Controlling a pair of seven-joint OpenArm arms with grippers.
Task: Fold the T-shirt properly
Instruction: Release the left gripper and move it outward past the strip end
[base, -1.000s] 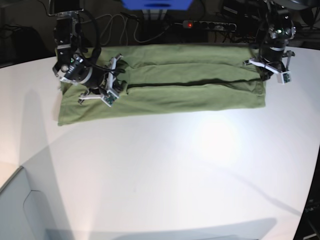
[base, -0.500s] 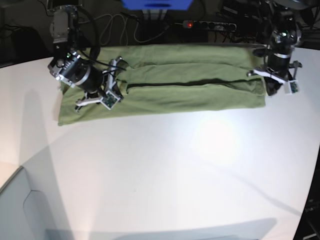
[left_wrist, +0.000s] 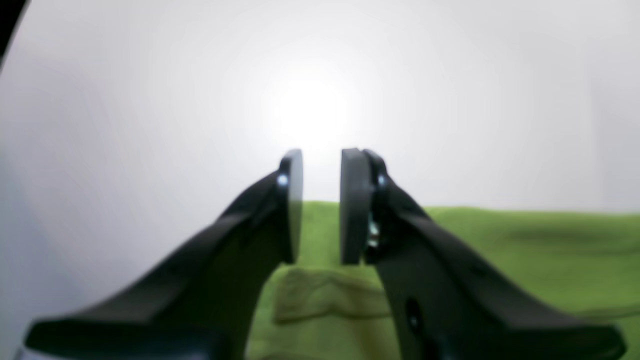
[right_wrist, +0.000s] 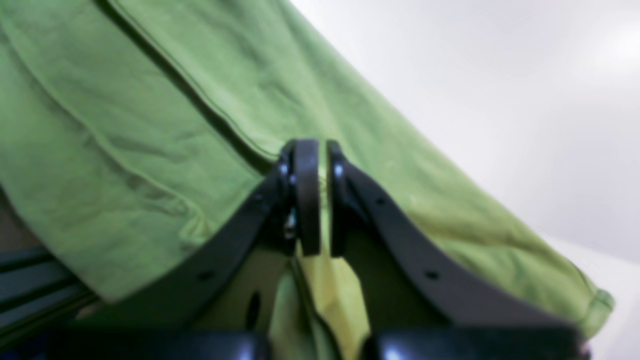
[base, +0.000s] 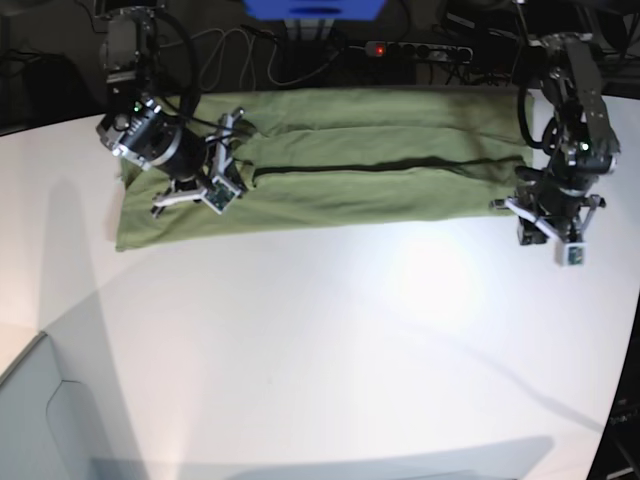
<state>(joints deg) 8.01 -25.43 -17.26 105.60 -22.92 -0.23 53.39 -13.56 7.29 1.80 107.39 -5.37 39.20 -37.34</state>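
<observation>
While the T-shirt (base: 330, 160) is lying stretched across the upper part of the base view, folded lengthwise into a long olive-green band on the white table (base: 320, 340), I am working at its two ends. A dark seam line is running along the middle of the band, and the cloth's lower edge is sitting just above the table's bright patch.

My right fingers (right_wrist: 314, 200) are shut and empty above the T-shirt (right_wrist: 150, 125) at the upper left of the base view; in the right wrist view the two black pads are sitting nearly together with the green cloth lying on the table beyond them. The right gripper (base: 215, 165) is hovering above the cloth's left end.

My left fingers (left_wrist: 320, 205) are standing slightly apart with nothing between them; white table and green cloth are showing through the gap, and the T-shirt (left_wrist: 500, 250) is lying below and to the right in that wrist view. In the base view the left gripper (base: 550, 225) is hanging at the right of the frame, just beside the band's right end and over bare table.

Cables and a power strip (base: 415, 50) are lying beyond the table's far edge.
</observation>
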